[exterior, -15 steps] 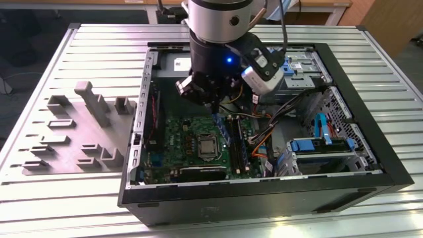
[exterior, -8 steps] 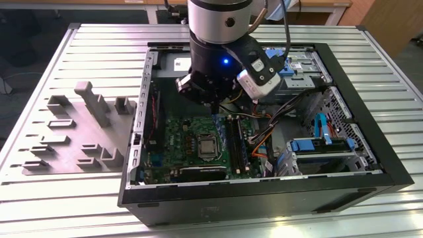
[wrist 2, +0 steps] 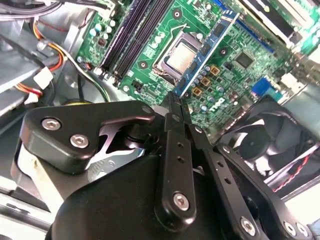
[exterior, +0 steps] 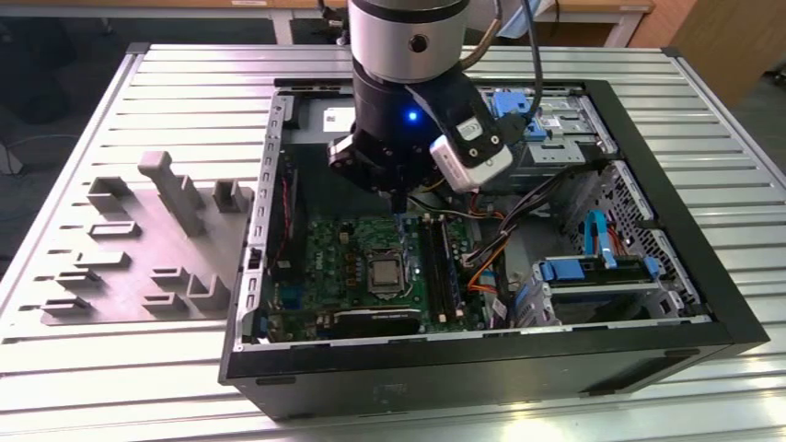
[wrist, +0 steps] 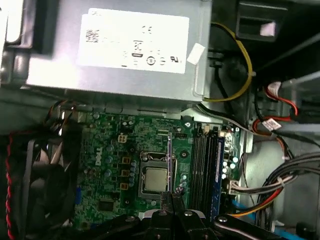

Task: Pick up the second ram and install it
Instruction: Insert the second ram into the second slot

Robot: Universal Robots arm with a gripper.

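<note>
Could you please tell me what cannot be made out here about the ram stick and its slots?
- Second wrist view: the black gripper covers the near end of the slim blue circuit-board ram stick it clamps.
- First wrist view: the ram stick faces edge-on, hiding chips and label; latches of the long black slots are too small to judge.
- Exterior view: the grip below the arm's silver-and-black wrist is too small and dim to make out in detail.

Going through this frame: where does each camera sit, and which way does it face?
Exterior view: off the arm, high, looking down on the open computer case; the arm shows.
First wrist view: on the arm, looking down at the motherboard; the tips of the gripper show.
Second wrist view: on the arm, looking slantwise past the gripper, shut on the ram.
Shared: both wrist views show the processor.
</note>
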